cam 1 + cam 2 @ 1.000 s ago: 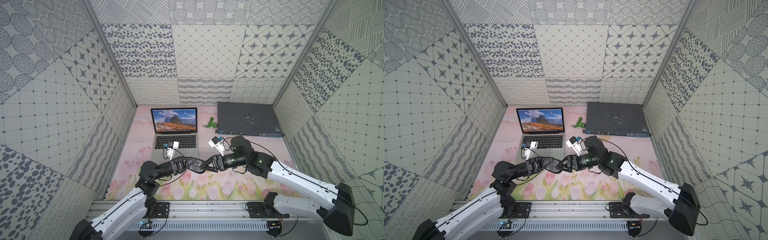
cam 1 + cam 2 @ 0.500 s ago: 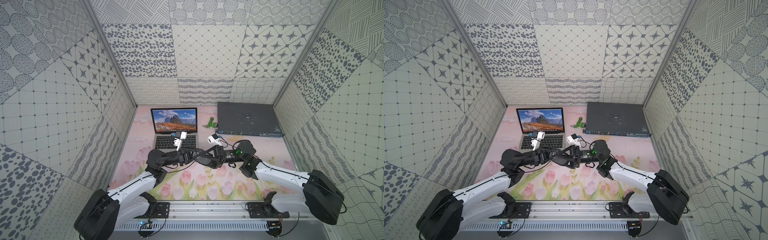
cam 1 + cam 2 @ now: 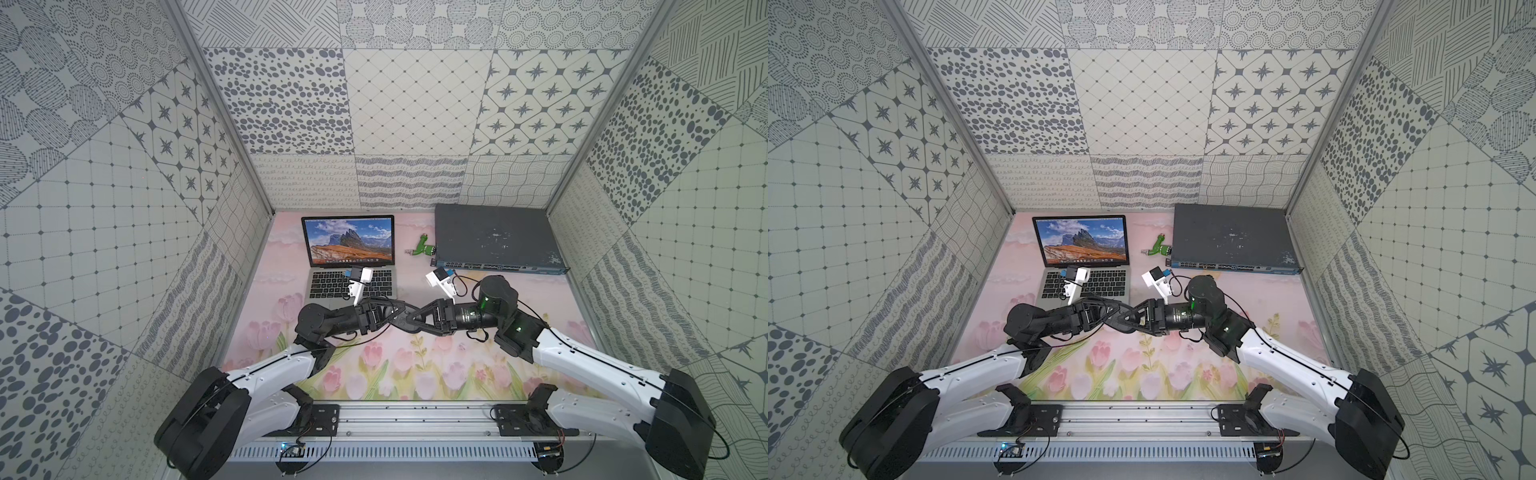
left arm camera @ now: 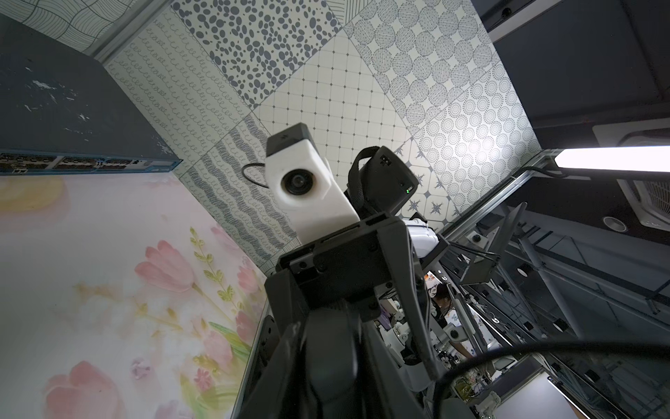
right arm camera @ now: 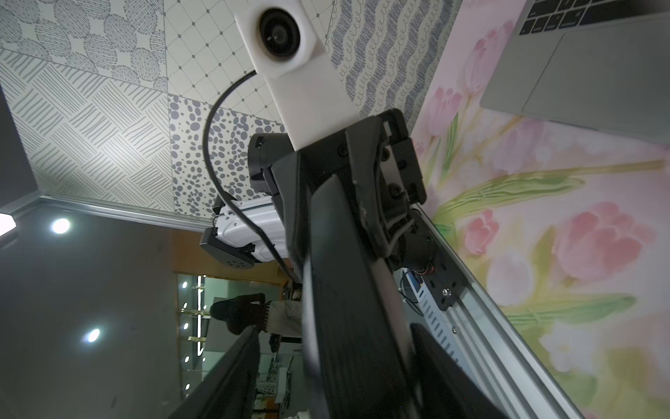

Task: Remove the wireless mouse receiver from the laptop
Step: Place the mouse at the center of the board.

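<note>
Just beyond the rail, at centre, the left gripper point(image 3: 405, 311) and right gripper point(image 3: 404, 326) meet tip to tip. The right jaws stand wide astride the dark mouse that the left's narrow ones hold. If the right clamps, fingers could clash and knock loose the mouse. Farther off, at 11 o'clock, sits the laptop point(image 3: 348, 241). The wireless mouse receiver cannot be made out anywhere.

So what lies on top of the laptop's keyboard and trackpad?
Nothing lies on the visible keys of the laptop or its trackpad. In both top views the left arm's camera covers some middle keys.
</note>
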Controlling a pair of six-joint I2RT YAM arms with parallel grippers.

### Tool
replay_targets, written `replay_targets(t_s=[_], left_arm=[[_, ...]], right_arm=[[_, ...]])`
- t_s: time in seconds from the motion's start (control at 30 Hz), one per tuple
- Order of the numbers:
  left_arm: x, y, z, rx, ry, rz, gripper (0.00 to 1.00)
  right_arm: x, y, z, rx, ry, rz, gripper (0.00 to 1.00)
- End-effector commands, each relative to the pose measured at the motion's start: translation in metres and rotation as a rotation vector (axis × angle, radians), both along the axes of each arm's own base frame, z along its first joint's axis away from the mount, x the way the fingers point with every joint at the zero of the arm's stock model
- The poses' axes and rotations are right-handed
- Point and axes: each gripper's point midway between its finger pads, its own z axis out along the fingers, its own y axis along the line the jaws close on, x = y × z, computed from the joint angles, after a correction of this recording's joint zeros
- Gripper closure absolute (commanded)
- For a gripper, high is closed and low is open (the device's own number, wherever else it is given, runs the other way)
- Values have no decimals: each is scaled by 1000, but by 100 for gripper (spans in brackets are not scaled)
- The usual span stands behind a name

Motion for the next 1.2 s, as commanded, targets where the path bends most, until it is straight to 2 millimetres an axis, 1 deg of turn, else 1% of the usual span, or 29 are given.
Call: replay_targets(t_s=[0.0, 0.27, 0.57, 0.73, 0.9, 0.97, 1.03, 1.07, 1.1, 1.13, 1.17], left_arm=[[-1, 2, 6, -23, -32, 9, 89], [-2, 0, 4, -18, -24, -4, 89], [-5, -3, -5, -2, -10, -23, 89], [-6, -4, -6, 0, -9, -25, 89], [-6, -5, -10, 8, -6, -33, 89], [-6, -5, -11, 11, -4, -31, 89], [-6, -6, -12, 11, -4, -31, 88], [-6, -5, -12, 12, -3, -31, 86], [-6, -5, -12, 12, -4, -31, 79], [-6, -5, -11, 11, -7, -30, 66], [-6, -5, -12, 11, -6, -29, 47]], right_arm=[[4, -6, 3, -53, -143, -24, 35], [9, -9, 1, -88, -200, -55, 45], [19, -3, 5, -94, -226, -71, 54], [19, 1, 3, -96, -217, -56, 61], [20, 2, 2, -99, -217, -55, 65], [21, 2, 2, -100, -218, -57, 68], [22, 3, 2, -102, -220, -62, 74], [23, 3, 1, -104, -220, -64, 75], [23, 3, 1, -105, -222, -65, 75], [24, 2, 0, -110, -222, -66, 75], [24, 2, -1, -116, -226, -66, 76]])
